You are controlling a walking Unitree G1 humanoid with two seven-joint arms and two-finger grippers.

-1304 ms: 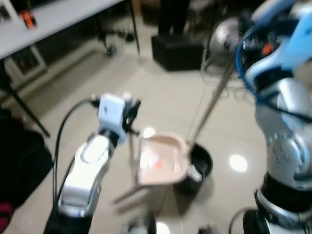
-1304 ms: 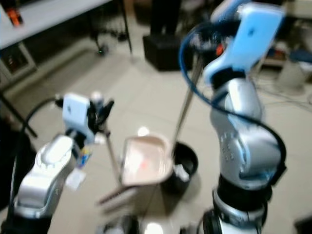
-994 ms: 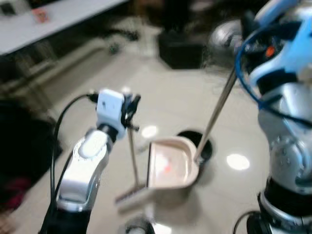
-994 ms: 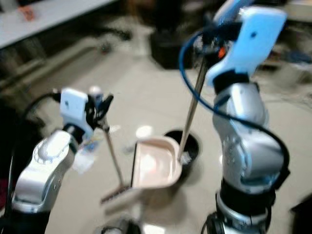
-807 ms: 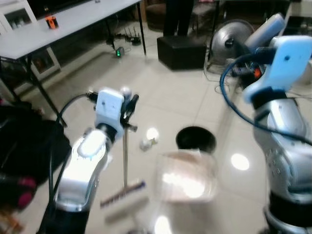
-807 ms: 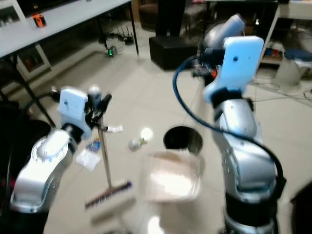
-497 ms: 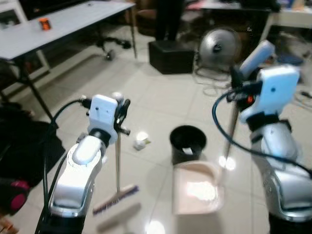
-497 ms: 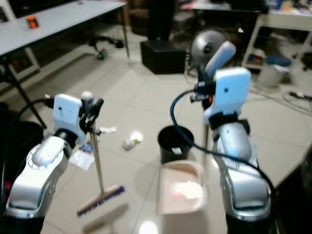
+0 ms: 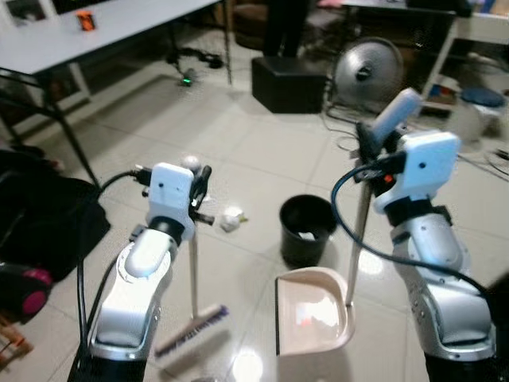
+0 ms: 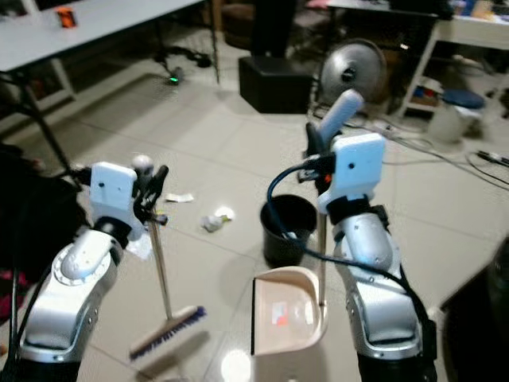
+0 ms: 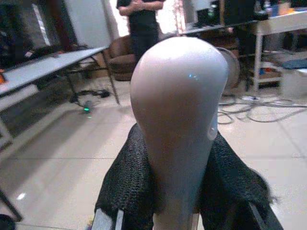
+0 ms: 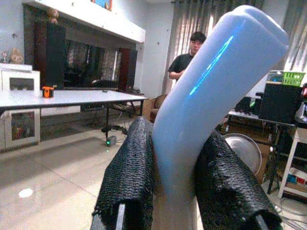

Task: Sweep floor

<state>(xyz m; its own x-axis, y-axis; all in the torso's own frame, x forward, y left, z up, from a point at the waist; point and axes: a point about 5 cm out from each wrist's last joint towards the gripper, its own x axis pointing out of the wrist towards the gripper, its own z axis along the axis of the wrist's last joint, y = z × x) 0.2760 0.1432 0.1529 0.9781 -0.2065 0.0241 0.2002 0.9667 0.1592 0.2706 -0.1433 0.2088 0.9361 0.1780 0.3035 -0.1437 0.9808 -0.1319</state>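
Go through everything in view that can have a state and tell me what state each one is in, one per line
Left hand: shut on the broom handle.
Right hand: shut on the dustpan handle.
Long-handled broom with purple bristles: upright, bristles just off the floor.
Beige plastic dustpan: held up off the floor, a small red and white sticker inside.
Round black bin: upright, open, some rubbish inside.
Crumpled white paper: lying loose on the tiles.

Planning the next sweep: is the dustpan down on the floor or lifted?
Lifted, it appears. The dustpan hangs above the tiles beside the black bin, its handle upright in the right tool.
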